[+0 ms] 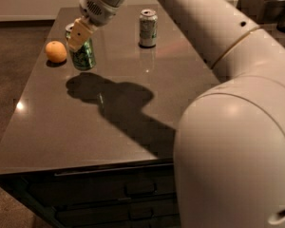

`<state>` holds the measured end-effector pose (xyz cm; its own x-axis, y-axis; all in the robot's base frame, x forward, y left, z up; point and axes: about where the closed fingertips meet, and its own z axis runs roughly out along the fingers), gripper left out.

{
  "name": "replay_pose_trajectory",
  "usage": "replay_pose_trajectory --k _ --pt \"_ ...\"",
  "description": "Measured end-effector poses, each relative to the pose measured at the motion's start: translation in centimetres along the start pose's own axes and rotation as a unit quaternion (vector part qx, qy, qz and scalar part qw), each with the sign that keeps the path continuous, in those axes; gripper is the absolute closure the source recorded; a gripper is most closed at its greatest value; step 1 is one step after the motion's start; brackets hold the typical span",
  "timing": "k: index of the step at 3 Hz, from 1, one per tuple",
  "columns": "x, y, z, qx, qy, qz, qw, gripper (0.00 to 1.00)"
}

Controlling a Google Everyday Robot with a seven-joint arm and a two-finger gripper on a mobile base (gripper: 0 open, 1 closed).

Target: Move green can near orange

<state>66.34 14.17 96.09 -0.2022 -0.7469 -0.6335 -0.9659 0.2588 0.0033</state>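
The green can (83, 55) is held upright above the dark table (85, 122), just right of the orange (56, 52) near the table's left edge. A small gap shows between can and orange. My gripper (79, 33) is shut on the green can, its tan fingers (78, 32) clasping the upper part and hiding most of the silver top. The white arm reaches in from the upper right and fills the right side of the view.
A silver-grey can with green markings (148, 28) stands upright further back, right of the gripper. The arm's shadow lies across the table's middle. Drawers (109, 194) run below the front edge. The floor drops off left of the table.
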Motion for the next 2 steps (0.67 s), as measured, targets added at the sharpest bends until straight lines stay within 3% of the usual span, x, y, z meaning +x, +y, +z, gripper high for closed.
replay_pose_trajectory --k 1,2 --pt "-1.6 -0.5 2.1 -0.003 -0.008 0.001 1.0000 1.00" --pt "-2.1 -1.4 3.8 0.006 -0.009 -0.005 0.9999 0.81"
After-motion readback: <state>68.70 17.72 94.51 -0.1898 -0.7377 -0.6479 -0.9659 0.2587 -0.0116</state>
